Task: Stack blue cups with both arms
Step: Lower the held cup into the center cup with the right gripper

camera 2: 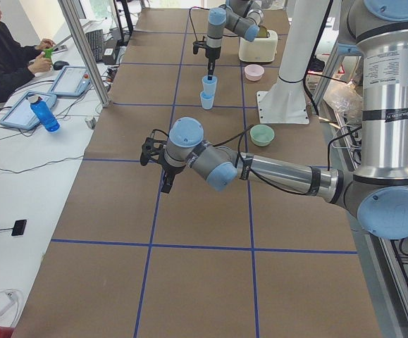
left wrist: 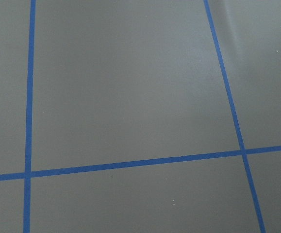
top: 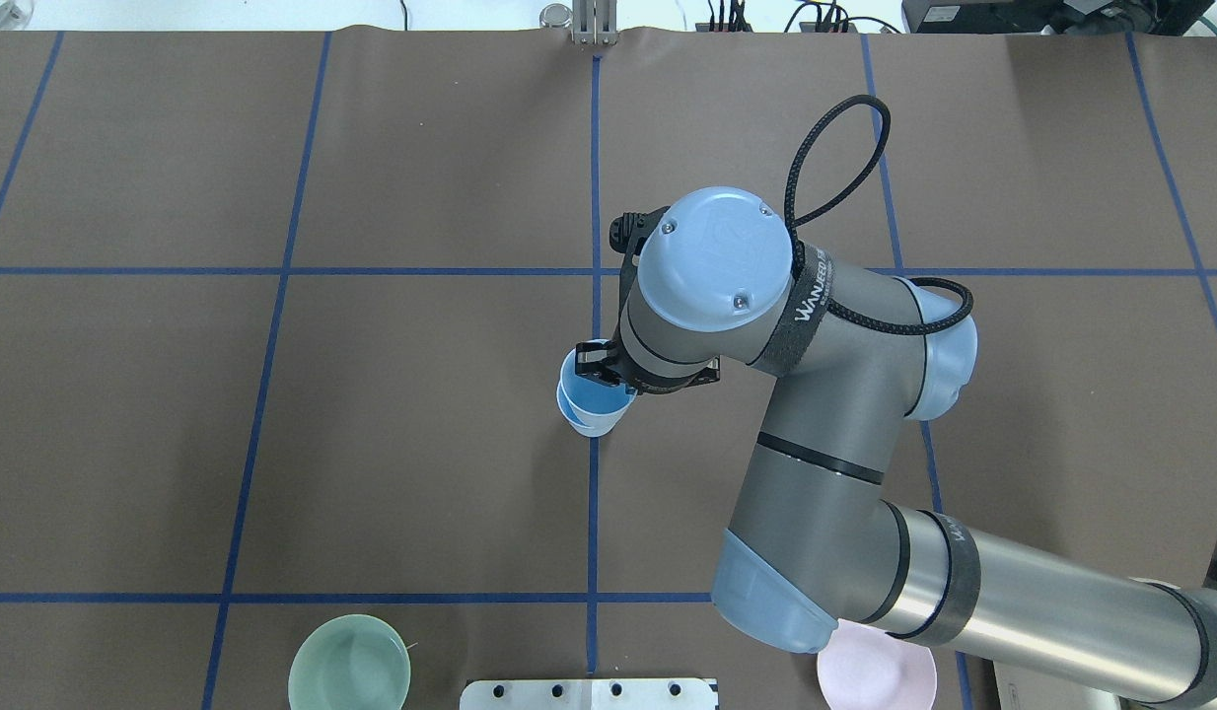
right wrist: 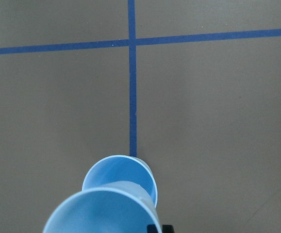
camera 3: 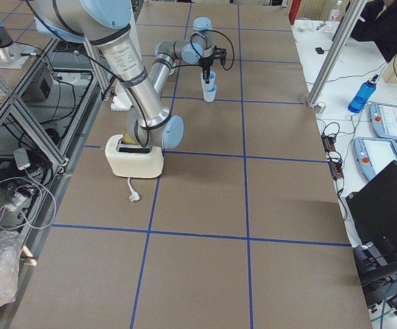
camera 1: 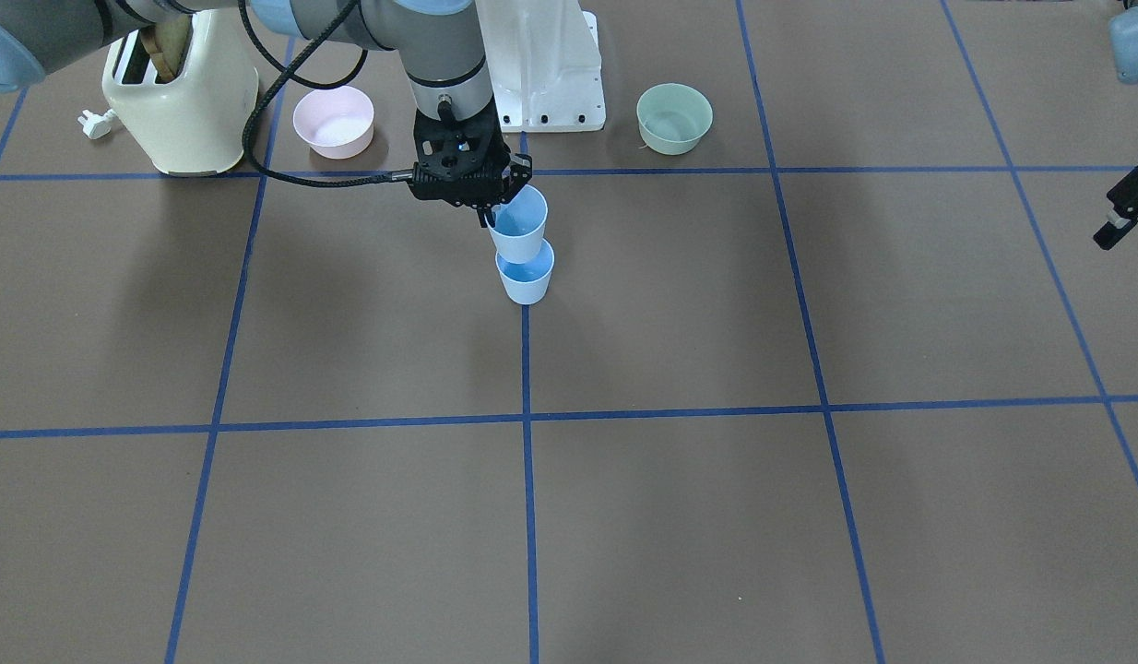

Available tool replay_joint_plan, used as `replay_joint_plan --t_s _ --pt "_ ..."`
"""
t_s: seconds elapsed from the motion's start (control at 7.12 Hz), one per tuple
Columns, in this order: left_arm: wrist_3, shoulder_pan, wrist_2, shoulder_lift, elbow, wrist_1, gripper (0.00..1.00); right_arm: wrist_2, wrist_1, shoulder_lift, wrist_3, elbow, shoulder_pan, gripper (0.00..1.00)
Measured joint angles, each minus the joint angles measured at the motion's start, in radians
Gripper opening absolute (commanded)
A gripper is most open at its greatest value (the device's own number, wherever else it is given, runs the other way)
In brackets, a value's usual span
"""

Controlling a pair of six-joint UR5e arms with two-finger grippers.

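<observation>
My right gripper [camera 1: 489,218] is shut on the rim of one blue cup [camera 1: 519,229] and holds it upright over the second blue cup [camera 1: 526,278], which stands on the table on a blue tape line. The held cup's base is at the lower cup's mouth; I cannot tell whether they touch. The right wrist view shows the held cup [right wrist: 101,211] close up, with the lower cup [right wrist: 123,172] just beyond it. My left gripper [camera 1: 1120,217] is far off at the table's side, above bare table, partly cut off by the frame. I cannot tell whether it is open.
A cream toaster [camera 1: 182,101] with its loose plug [camera 1: 97,123], a pink bowl [camera 1: 334,120], the white pedestal [camera 1: 546,65] and a mint-green bowl [camera 1: 674,117] stand along the robot's side of the table. Blue tape lines grid the brown table.
</observation>
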Motion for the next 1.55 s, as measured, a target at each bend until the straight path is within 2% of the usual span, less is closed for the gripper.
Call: replay_joint_plan --t_s 1.55 --pt "-0.003 -0.001 0.0 0.014 0.002 -0.028 0.98 -0.001 0.051 0.005 -0.012 -0.047 0.014 0.0"
